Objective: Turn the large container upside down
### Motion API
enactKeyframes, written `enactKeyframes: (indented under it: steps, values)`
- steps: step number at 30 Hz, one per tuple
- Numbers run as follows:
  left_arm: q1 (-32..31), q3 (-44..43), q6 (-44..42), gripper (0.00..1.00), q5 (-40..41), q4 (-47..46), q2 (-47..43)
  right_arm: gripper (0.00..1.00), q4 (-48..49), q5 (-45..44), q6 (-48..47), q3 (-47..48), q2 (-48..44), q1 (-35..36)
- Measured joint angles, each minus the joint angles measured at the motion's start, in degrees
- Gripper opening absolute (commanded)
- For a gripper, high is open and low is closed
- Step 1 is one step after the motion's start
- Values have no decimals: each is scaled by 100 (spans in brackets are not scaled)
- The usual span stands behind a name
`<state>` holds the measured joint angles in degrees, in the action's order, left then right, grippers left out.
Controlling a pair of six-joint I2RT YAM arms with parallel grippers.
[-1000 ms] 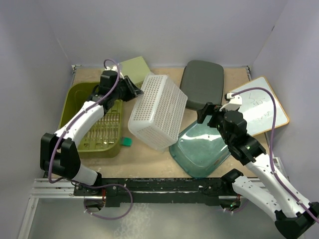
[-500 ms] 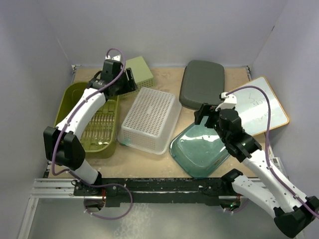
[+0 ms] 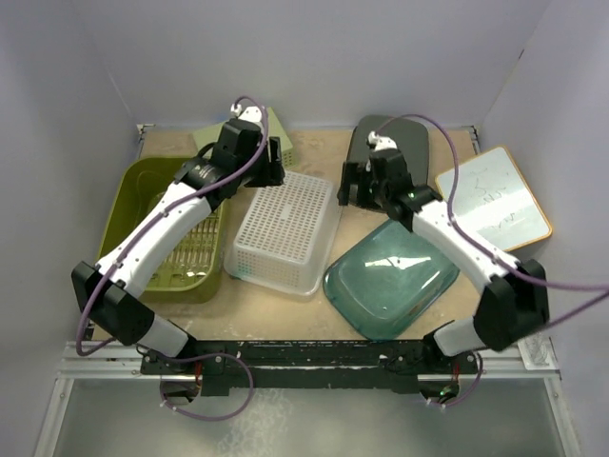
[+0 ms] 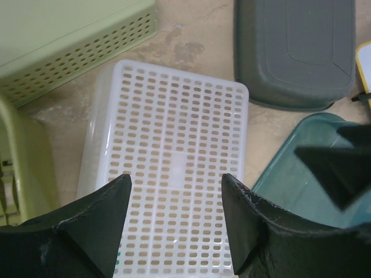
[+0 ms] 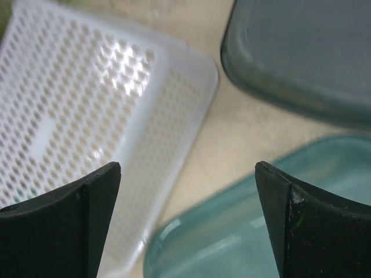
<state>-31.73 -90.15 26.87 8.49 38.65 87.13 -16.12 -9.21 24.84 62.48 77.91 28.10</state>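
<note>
The large white perforated basket (image 3: 285, 228) lies bottom-up on the table, its slotted base facing up; it also shows in the left wrist view (image 4: 174, 162) and the right wrist view (image 5: 69, 104). My left gripper (image 3: 272, 168) hovers over the basket's far end, open and empty (image 4: 175, 179). My right gripper (image 3: 354, 187) is open and empty (image 5: 186, 168) above the gap between the basket's right side and a teal container (image 3: 390, 281). Neither gripper touches the basket.
The teal container (image 5: 261, 220) sits upside down right of the basket. A dark grey lid (image 3: 390, 157) lies at the back. An olive bin (image 3: 157, 224) stands at left, a pale green box (image 4: 64, 40) behind it, a whiteboard (image 3: 495, 200) at right.
The basket, tilted on edge in my left gripper a second ago, now lies flat bottom-up. My left gripper let go and rose over its far end. My right arm swung back and left.
</note>
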Motion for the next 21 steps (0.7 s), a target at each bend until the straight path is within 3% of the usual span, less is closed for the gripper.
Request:
enactKeyframes:
  steps: [7, 13, 16, 21]
  values:
    - [81, 424, 221, 60, 260, 9, -505, 100, 37, 691, 26, 2844, 2594, -568]
    - [81, 780, 363, 60, 267, 20, -750, 100, -590, 590, 186, 5692, 5128, -664]
    - [81, 935, 404, 60, 256, 28, -802, 100, -793, 459, 326, 6120, 5790, -693]
    - [57, 1113, 404, 58, 162, 103, -820, 100, -879, 330, 605, 5799, 5910, -802]
